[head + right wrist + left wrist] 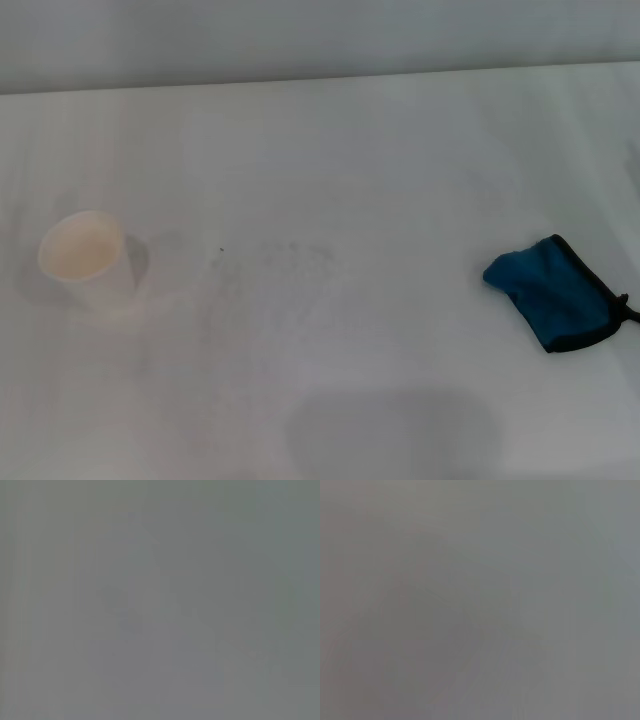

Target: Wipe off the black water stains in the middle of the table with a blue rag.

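White and matte, the table [330,150] fills the head view. Near its right edge lies the blue rag [553,292], bunched up, with black trim along its near side. A white paper cup [88,262] stands upright far off on the left. Between them, around the middle, only a tiny dark speck [221,251] and a faint greyish smudge [275,270] show, possibly what is left of the stains. Neither gripper appears anywhere; both wrist views are plain grey, so I cannot tell how the jaws stand.
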Robot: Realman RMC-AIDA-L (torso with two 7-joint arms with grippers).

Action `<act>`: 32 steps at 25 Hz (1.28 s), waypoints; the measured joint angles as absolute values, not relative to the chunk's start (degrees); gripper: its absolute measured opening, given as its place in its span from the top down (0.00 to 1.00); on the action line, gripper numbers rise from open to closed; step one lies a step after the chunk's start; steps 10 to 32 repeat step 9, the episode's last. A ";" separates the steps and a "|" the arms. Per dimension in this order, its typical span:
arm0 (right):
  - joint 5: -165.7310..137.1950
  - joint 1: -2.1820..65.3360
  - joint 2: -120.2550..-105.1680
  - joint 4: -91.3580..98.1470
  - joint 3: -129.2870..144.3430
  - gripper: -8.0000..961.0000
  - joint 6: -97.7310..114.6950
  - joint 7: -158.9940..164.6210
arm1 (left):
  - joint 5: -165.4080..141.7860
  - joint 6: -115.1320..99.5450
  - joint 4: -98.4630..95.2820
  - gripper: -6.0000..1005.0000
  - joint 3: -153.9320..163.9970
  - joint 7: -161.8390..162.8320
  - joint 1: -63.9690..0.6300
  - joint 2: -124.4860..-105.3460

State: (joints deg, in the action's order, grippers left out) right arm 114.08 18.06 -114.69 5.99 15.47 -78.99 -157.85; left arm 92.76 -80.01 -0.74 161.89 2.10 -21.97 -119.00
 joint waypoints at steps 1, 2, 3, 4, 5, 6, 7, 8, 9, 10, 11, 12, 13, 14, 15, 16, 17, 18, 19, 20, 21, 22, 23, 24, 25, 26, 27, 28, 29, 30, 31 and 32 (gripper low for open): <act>114.08 18.10 -114.70 5.97 15.47 0.34 -78.98 -157.86 | 92.75 -80.04 -0.67 0.33 161.98 2.10 -21.95 -119.00; 114.08 18.12 -114.71 5.97 15.47 0.34 -78.98 -157.86 | 92.74 -80.05 -0.65 0.33 162.01 2.11 -21.95 -118.99; 114.08 18.14 -114.70 5.97 15.46 0.34 -78.98 -157.85 | 92.73 -80.14 -0.63 0.33 162.05 2.11 -21.93 -118.96; 114.07 18.15 -114.70 5.97 15.47 0.34 -79.00 -157.85 | 92.73 -80.35 -0.63 0.33 162.06 2.11 -21.90 -118.93; 114.07 18.15 -114.70 5.96 15.47 0.34 -79.00 -157.86 | 92.73 -80.61 -0.62 0.33 162.07 2.11 -21.87 -118.91; 114.07 18.16 -114.70 5.93 15.46 0.34 -79.00 -157.85 | 92.72 -80.90 -0.61 0.33 162.07 2.11 -21.81 -118.89; 114.08 18.17 -114.70 5.86 15.47 0.34 -78.99 -157.85 | 92.72 -81.05 -0.61 0.33 162.06 2.11 -21.76 -118.89; 114.08 18.20 -114.69 5.75 15.47 0.34 -78.94 -157.86 | 92.72 -81.22 -0.61 0.33 162.00 2.11 -21.64 -118.90; 114.08 18.25 -114.70 5.61 15.47 0.34 -78.87 -157.87 | 92.72 -81.29 -0.61 0.33 161.90 2.11 -21.50 -118.90; 114.08 18.25 -114.70 5.61 15.47 0.34 -78.87 -157.87 | 92.72 -81.29 -0.61 0.33 161.90 2.11 -21.50 -118.90; 114.08 18.25 -114.70 5.61 15.47 0.34 -78.87 -157.87 | 92.72 -81.29 -0.61 0.33 161.90 2.11 -21.50 -118.90; 114.08 18.25 -114.70 5.61 15.47 0.34 -78.87 -157.87 | 92.72 -81.29 -0.61 0.33 161.90 2.11 -21.50 -118.90; 114.08 18.25 -114.70 5.61 15.47 0.34 -78.87 -157.87 | 92.72 -81.29 -0.61 0.33 161.90 2.11 -21.50 -118.90; 114.08 18.25 -114.70 5.61 15.47 0.34 -78.87 -157.87 | 92.72 -81.29 -0.61 0.33 161.90 2.11 -21.50 -118.90; 114.08 18.25 -114.70 5.61 15.47 0.34 -78.87 -157.87 | 92.72 -81.29 -0.61 0.33 161.90 2.11 -21.50 -118.90; 114.08 18.25 -114.70 5.61 15.47 0.34 -78.87 -157.87 | 92.72 -81.29 -0.61 0.33 161.90 2.11 -21.50 -118.90; 114.08 18.25 -114.70 5.61 15.47 0.34 -78.87 -157.87 | 92.72 -81.29 -0.61 0.33 161.90 2.11 -21.50 -118.90; 114.08 18.25 -114.70 5.61 15.47 0.34 -78.87 -157.87 | 92.72 -81.29 -0.61 0.33 161.90 2.11 -21.50 -118.90; 114.08 18.25 -114.70 5.61 15.47 0.34 -78.87 -157.87 | 92.72 -81.29 -0.61 0.33 161.90 2.11 -21.50 -118.90; 114.08 18.25 -114.70 5.61 15.47 0.34 -78.87 -157.87 | 92.72 -81.29 -0.61 0.33 161.90 2.11 -21.50 -118.90; 114.08 18.25 -114.70 5.61 15.47 0.34 -78.87 -157.87 | 92.72 -81.29 -0.61 0.33 161.90 2.11 -21.50 -118.90; 114.08 18.25 -114.70 5.61 15.47 0.34 -78.87 -157.87 | 92.72 -81.29 -0.61 0.33 161.90 2.11 -21.50 -118.90; 114.08 18.25 -114.70 5.61 15.47 0.34 -78.87 -157.87 | 92.72 -81.29 -0.61 0.33 161.90 2.11 -21.50 -118.90; 114.08 18.25 -114.70 5.61 15.47 0.34 -78.87 -157.87 | 92.72 -81.29 -0.61 0.33 161.90 2.11 -21.50 -118.90; 114.08 18.25 -114.70 5.61 15.47 0.34 -78.87 -157.87 | 92.72 -81.29 -0.61 0.33 161.90 2.11 -21.50 -118.90; 114.08 18.25 -114.70 5.61 15.47 0.34 -78.87 -157.87 | 92.72 -81.29 -0.61 0.33 161.90 2.11 -21.50 -118.90; 114.08 18.25 -114.70 5.61 15.47 0.34 -78.87 -157.87 | 92.72 -81.29 -0.61 0.33 161.90 2.11 -21.50 -118.90; 114.08 18.25 -114.70 5.61 15.47 0.34 -78.87 -157.87 | 92.72 -81.29 -0.61 0.33 161.90 2.11 -21.50 -118.90; 114.08 18.25 -114.70 5.61 15.47 0.34 -78.87 -157.87 | 92.72 -81.29 -0.61 0.33 161.90 2.11 -21.50 -118.90; 114.08 18.25 -114.70 5.61 15.47 0.34 -78.87 -157.87 | 92.72 -81.29 -0.61 0.33 161.90 2.11 -21.50 -118.90; 114.08 18.25 -114.70 5.61 15.47 0.34 -78.87 -157.87 | 92.72 -81.29 -0.61 0.33 161.90 2.11 -21.50 -118.90; 114.08 18.25 -114.70 5.61 15.47 0.34 -78.87 -157.87 | 92.72 -81.29 -0.61 0.33 161.90 2.11 -21.50 -118.90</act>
